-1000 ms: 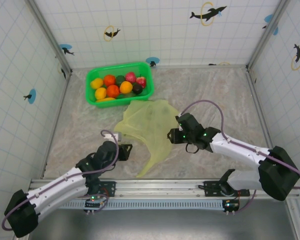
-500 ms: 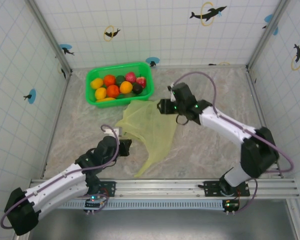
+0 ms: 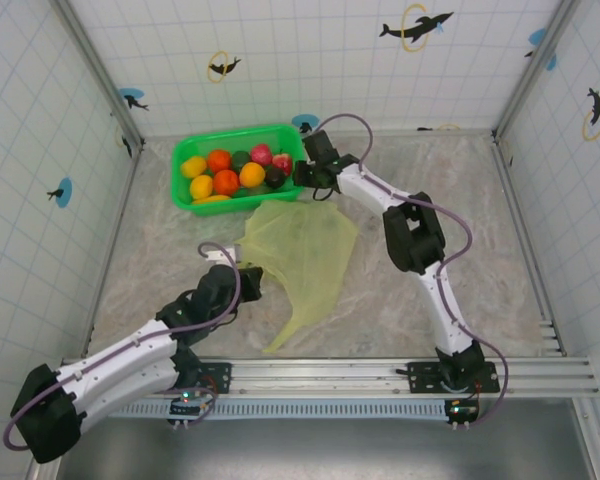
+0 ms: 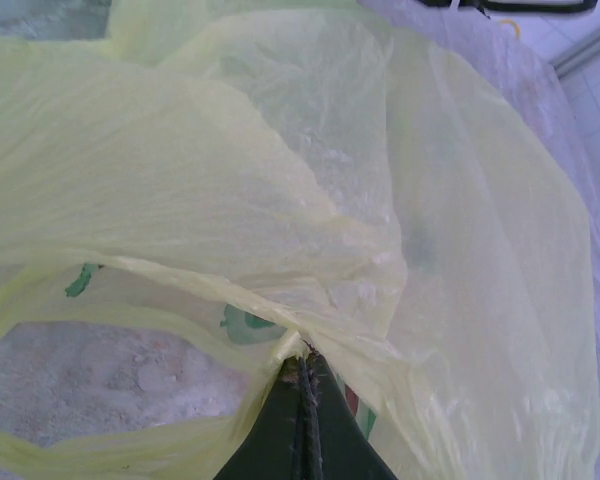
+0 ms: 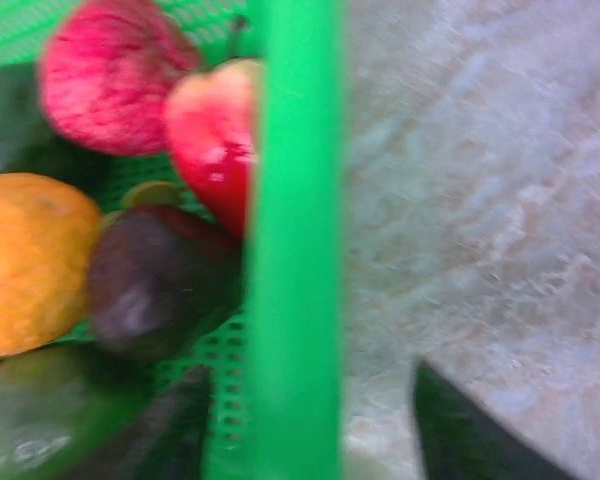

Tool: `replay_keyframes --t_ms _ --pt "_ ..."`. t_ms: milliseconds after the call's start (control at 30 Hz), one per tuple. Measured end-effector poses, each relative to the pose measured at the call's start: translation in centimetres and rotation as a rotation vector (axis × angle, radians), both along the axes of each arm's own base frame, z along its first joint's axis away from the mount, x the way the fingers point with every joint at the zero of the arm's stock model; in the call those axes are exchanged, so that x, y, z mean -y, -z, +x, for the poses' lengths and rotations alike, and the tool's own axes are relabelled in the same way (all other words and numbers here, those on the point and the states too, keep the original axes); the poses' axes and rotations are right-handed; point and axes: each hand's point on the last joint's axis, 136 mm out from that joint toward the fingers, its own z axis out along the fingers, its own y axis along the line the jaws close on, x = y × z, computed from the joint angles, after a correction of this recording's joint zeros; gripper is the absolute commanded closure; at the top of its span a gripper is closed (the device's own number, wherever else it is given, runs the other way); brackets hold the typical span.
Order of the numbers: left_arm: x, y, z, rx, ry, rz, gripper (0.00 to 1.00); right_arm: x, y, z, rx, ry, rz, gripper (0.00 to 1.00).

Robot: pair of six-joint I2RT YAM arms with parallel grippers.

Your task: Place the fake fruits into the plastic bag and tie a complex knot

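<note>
1. Left gripper: closed. The left wrist view shows its two dark fingers pressed together on a pinch of film at the edge of the thin, crinkly, translucent pale yellow-green plastic bag. The pinch is near one of the bag's loop handles.

2. Right gripper: at the right end of the bright green rectangular plastic tray, at the far side of the table. The right wrist view is blurred. One dark finger shows outside the tray wall. The jaws are about half open. No fruit is seen in them.

3. Plastic bag: lies flat and crumpled on the marbled grey table, in the middle, just near of the tray. Its near-left edge is in the left gripper. Nothing is visible inside it.

4. Small glossy fake fruits (orange, yellow, red, dark green, blackish): all visible fruits are in the tray.

5. Progress, as judged:
- Done: the bag is gripped at one edge.
- Left: open the bag mouth, move every fruit across, and tie the handles. No knot exists yet.
- Overall: early stage.
</note>
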Motion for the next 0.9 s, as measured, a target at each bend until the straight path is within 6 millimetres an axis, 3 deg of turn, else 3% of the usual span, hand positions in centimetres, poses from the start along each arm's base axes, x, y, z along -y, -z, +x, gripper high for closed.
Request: replay_keyframes --t_ms 67,200,333,533,700,800,900 --pt "-0.3 -0.3 0.8 0.004 -0.042 -0.011 1.00 0.4 -0.3 0.5 0.009 0.042 0.002 0.80" --pt "-1.3 -1.2 2.8 0.018 -0.155 -0.050 1.00 1.3 -0.7 1.3 0.009 0.124 0.030 0.96" --pt "-3.2 -2.1 5.1 0.034 -0.283 -0.102 1.00 4.7 -0.7 -0.1 0.005 0.242 0.024 0.98" --pt "-7.0 -3.3 8.9 0.056 -0.488 -0.202 1.00 15.6 -2.5 -5.2 -0.006 0.513 0.023 0.98" --pt "-9.7 -3.7 11.1 0.065 -0.608 -0.241 1.00 26.1 -3.0 -10.8 0.006 0.806 0.067 1.00" --pt "-11.1 -4.2 11.8 0.085 -0.661 -0.263 1.00 30.8 -2.6 -14.8 0.011 0.973 0.067 1.00" --pt "-12.4 -4.2 12.2 0.091 -0.708 -0.278 1.00 33.3 -2.9 -18.6 0.029 1.103 0.089 1.00"
